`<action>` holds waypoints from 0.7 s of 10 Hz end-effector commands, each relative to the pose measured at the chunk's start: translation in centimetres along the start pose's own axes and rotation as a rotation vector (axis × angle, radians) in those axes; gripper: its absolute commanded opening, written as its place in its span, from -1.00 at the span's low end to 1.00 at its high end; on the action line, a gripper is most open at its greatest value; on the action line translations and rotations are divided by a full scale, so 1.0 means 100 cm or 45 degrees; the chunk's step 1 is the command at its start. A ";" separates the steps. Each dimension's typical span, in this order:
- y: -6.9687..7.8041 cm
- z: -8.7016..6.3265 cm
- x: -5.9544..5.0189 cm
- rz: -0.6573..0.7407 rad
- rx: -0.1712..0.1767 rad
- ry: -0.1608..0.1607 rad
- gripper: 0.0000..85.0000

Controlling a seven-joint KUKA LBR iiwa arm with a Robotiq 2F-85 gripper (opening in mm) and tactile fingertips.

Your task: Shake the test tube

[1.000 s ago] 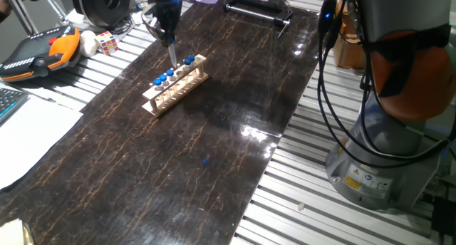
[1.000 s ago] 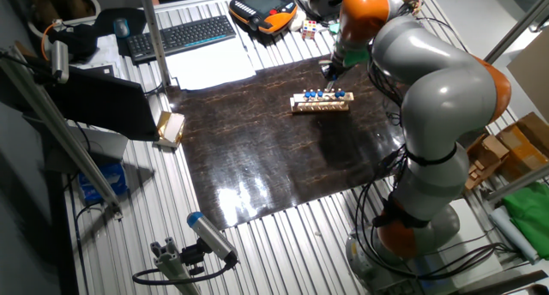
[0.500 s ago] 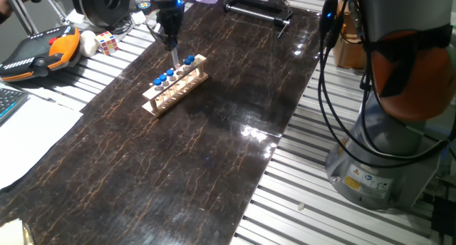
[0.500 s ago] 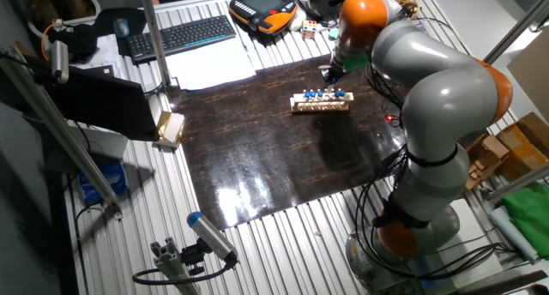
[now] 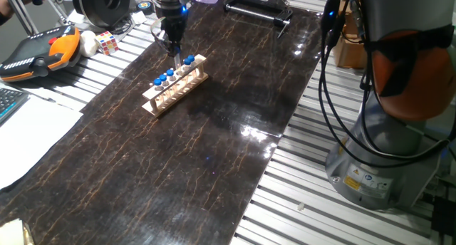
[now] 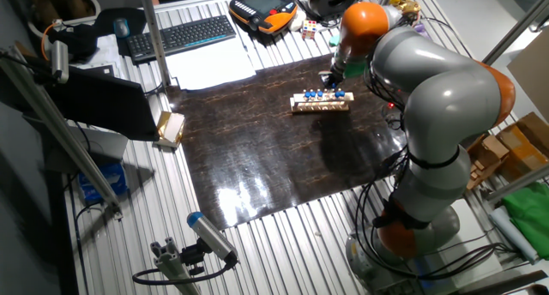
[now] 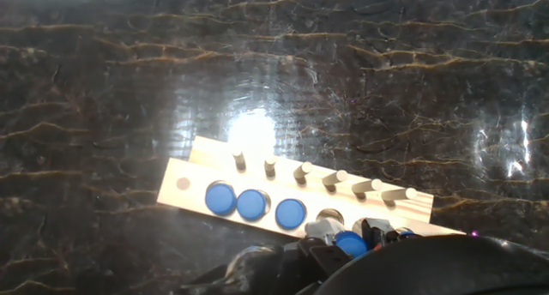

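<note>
A light wooden rack (image 5: 173,87) lies on the dark mat, also visible in the other fixed view as the rack (image 6: 320,104). Several blue-capped tubes (image 7: 253,204) stand in it, beside one empty hole (image 7: 328,216). My gripper (image 5: 173,48) hovers just above the rack's far end, shut on the test tube (image 7: 350,243), whose blue cap sits between the fingertips (image 7: 321,231). Its clear body hangs down toward the rack (image 7: 193,169). In the other fixed view the gripper (image 6: 331,75) is just behind the rack.
An orange teach pendant (image 5: 39,51), a Rubik's cube (image 5: 107,42) and a black spool (image 5: 100,3) lie to the left of the mat. A black bar (image 5: 258,8) sits at the far edge. The arm's base (image 5: 381,159) stands at the right. Keyboard (image 6: 180,35) and paper (image 6: 210,68) are nearer, at the left edge.
The gripper has lowered and drifted slightly toward the far end of the rack, carrying the tube downward. The rack and the other tubes have stayed put.
</note>
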State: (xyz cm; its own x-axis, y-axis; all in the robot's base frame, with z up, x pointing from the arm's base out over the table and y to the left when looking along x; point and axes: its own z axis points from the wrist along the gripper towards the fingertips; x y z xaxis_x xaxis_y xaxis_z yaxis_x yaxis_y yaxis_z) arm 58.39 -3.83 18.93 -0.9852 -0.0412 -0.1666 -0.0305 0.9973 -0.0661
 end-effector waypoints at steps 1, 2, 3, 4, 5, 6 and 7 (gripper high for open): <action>0.000 0.002 0.000 0.000 0.000 -0.001 -0.98; 0.000 0.004 -0.001 -0.002 0.000 -0.003 -0.98; -0.001 0.007 0.000 -0.004 -0.002 -0.005 -0.98; -0.002 0.010 0.000 -0.009 -0.004 -0.007 -0.97; -0.003 0.014 0.001 -0.012 -0.009 -0.010 -0.97; -0.004 0.019 0.001 -0.013 -0.017 -0.012 -0.96; -0.005 0.024 0.001 -0.014 -0.021 -0.016 -0.95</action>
State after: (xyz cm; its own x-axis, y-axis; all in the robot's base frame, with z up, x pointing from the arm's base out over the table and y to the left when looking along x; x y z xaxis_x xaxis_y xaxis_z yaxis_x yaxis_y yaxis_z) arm 58.71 -4.46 16.41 -0.9826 -0.0523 -0.1782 -0.0439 0.9978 -0.0506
